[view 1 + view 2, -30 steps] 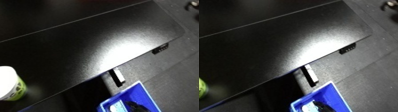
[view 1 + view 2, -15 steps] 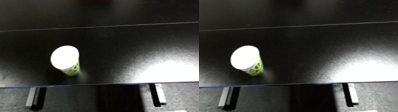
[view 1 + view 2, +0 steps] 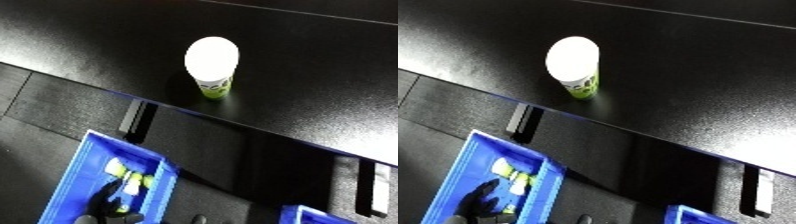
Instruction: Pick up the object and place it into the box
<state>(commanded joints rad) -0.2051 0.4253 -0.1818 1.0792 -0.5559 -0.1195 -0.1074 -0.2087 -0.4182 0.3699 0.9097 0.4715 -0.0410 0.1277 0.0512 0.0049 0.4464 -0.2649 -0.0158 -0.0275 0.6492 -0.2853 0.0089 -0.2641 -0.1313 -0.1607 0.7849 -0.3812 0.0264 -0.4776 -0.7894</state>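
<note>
A small green container with a white round lid (image 3: 211,65) stands upright on the black table (image 3: 302,55), a little back from the table's front edge. A blue bin (image 3: 73,170) sits below the table at the lower left. It holds some yellow-green items (image 3: 120,172), and the dark shape (image 3: 480,199) over it is my own black gripper reaching in. Nothing touches the container.
The table's front edge (image 3: 266,135) runs diagonally from the left down to the right, with a grey leg bracket (image 3: 133,114) under it. The corner of a second blue bin (image 3: 324,216) shows at the bottom right. Small dark rounded shapes (image 3: 200,218) lie along the bottom edge.
The whole picture has tilted and shifted, so the camera has moved. The blue bin has come back into view at the lower left. The container stands the same way on the table.
</note>
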